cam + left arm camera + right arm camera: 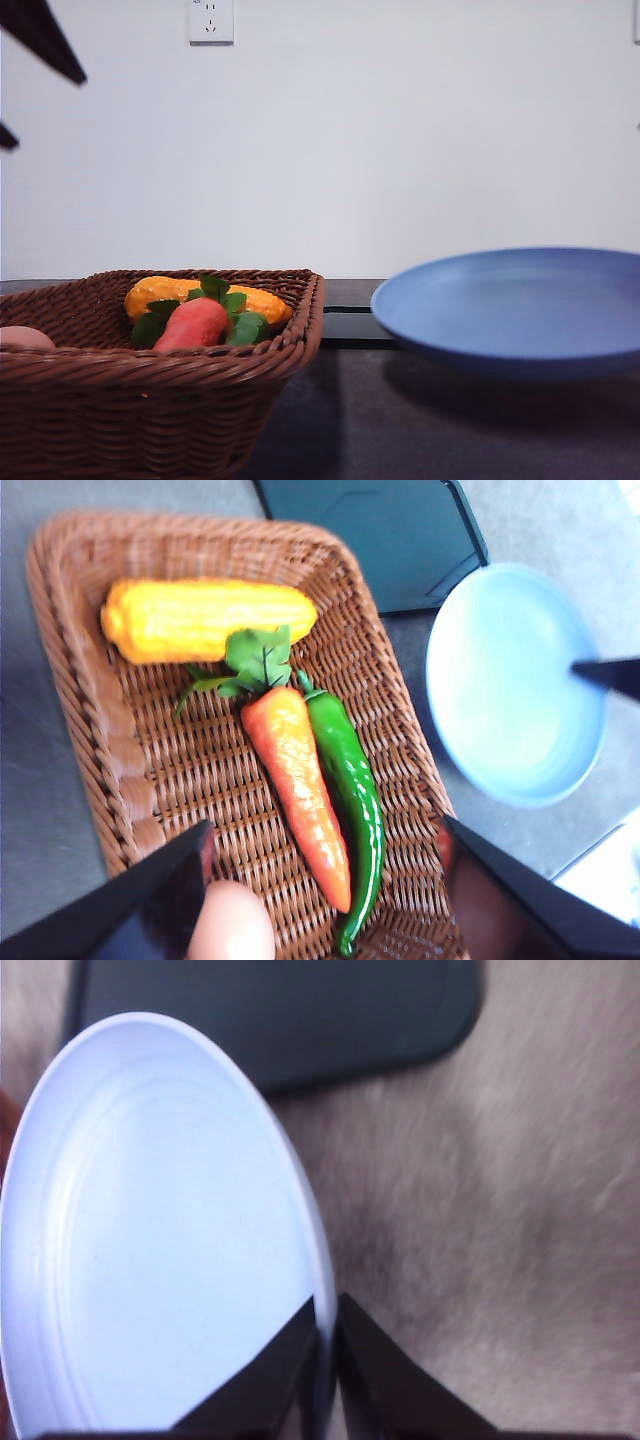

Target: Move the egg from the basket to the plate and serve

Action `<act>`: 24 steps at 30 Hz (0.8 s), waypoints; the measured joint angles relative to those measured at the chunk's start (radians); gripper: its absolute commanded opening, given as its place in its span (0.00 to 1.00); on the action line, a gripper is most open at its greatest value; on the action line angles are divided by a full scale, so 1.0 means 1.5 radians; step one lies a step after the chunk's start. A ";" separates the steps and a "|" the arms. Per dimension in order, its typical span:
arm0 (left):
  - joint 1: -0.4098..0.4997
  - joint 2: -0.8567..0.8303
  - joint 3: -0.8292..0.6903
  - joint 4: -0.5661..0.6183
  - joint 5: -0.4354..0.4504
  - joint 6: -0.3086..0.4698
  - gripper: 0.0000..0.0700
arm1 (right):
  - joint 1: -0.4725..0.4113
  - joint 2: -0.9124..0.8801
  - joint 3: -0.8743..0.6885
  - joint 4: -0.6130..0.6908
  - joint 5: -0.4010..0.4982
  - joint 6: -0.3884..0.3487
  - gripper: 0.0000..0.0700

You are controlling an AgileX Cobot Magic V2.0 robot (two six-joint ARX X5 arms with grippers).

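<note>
Reaching for the egg [232, 923] in the wicker basket [100, 730]

We spread our left gripper [325, 895] above it; our right gripper [328, 1360] pinched the blue plate [150, 1260] rim, ready to receive.

Left gripper [325, 880]: jaws spread wide, two dark fingers [150, 895] well apart, pointing down over the basket [80, 680], with the egg [232, 925] well below the fingertips, no contact. Right gripper [328, 1345]: fingers [270, 1370] pinched together on the rim of the plate [150, 1240], one finger on the plate's inner face and one outside, rim sandwiched between them. In the front view the plate hangs above the table, tilted slightly.
</note>
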 measured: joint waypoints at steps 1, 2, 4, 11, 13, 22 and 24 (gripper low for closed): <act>-0.019 0.002 0.014 -0.018 -0.022 0.000 0.65 | -0.004 -0.007 0.000 0.000 0.000 0.002 0.00; -0.040 0.005 0.028 -0.038 -0.047 0.000 0.65 | -0.007 -0.013 0.000 0.000 0.000 0.003 0.00; -0.083 0.019 0.050 -0.081 -0.100 -0.001 0.65 | -0.012 -0.023 0.000 0.000 0.001 0.005 0.00; -0.195 0.116 0.062 -0.159 -0.204 -0.036 0.65 | -0.013 -0.030 0.000 0.000 0.000 0.006 0.00; -0.212 0.148 0.062 -0.157 -0.207 -0.043 0.65 | -0.014 -0.030 0.000 0.000 0.001 0.007 0.00; -0.233 0.276 0.062 -0.151 -0.234 -0.053 0.65 | -0.014 -0.030 0.000 0.000 0.000 0.008 0.00; -0.233 0.298 0.062 -0.146 -0.235 -0.053 0.65 | -0.013 -0.030 0.000 0.000 0.000 0.008 0.00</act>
